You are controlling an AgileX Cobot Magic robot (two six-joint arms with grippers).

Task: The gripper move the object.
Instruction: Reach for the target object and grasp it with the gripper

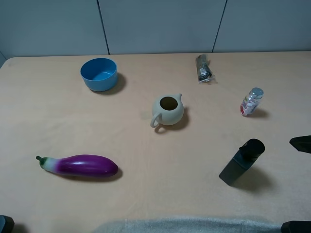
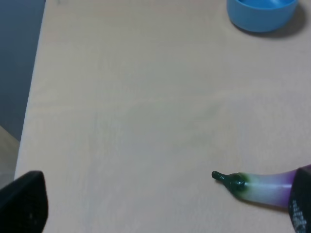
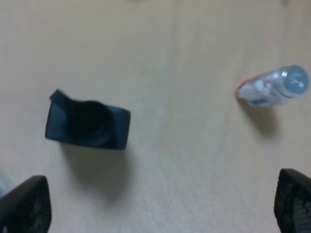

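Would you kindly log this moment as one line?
bottle standing free | right pincer open, short of bottle | left pincer open, by eggplant

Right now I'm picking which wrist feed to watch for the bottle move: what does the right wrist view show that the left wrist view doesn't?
Only the right wrist view: the black bottle, seen from above, and the small clear jar standing apart from it. Only the left wrist view: the stem end of the eggplant and part of the blue bowl. Both: the tan table and dark fingertips spread wide, the right claw and left claw both open and empty.
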